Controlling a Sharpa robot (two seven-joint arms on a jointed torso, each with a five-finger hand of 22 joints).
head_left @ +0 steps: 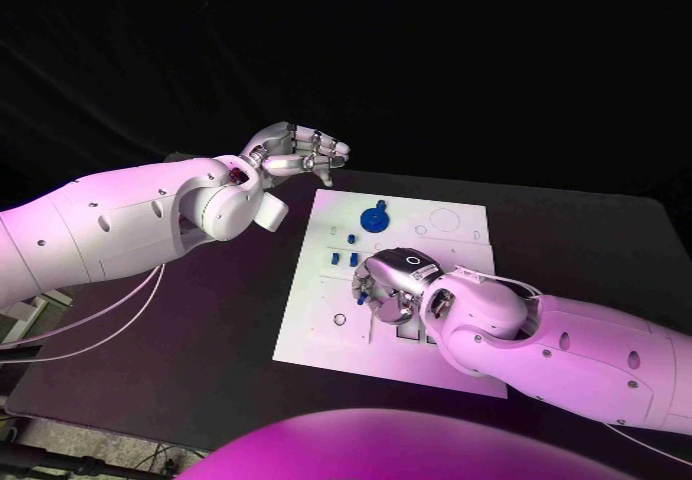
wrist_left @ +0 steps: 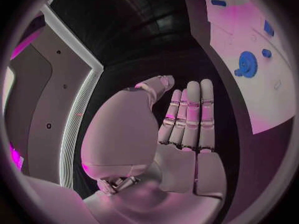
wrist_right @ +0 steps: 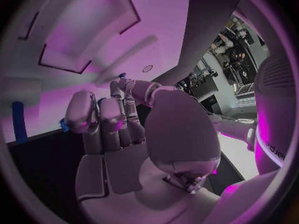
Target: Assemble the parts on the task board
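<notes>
Where the right hand (head_left: 401, 290) hovers, small blue part (wrist_right: 64, 126) at its fingers (wrist_right: 93, 115) (contact unclear), task board (head_left: 433, 225) beneath

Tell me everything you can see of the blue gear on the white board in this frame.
The blue gear is a round toothed wheel, plastic by the look, with a blue hub at its middle. It lies flat on the far part of the white board, with a small blue knob at its rim. Nothing touches it: the left robot hand hovers beyond the board's far corner, and the right robot hand works nearer the middle.
</notes>
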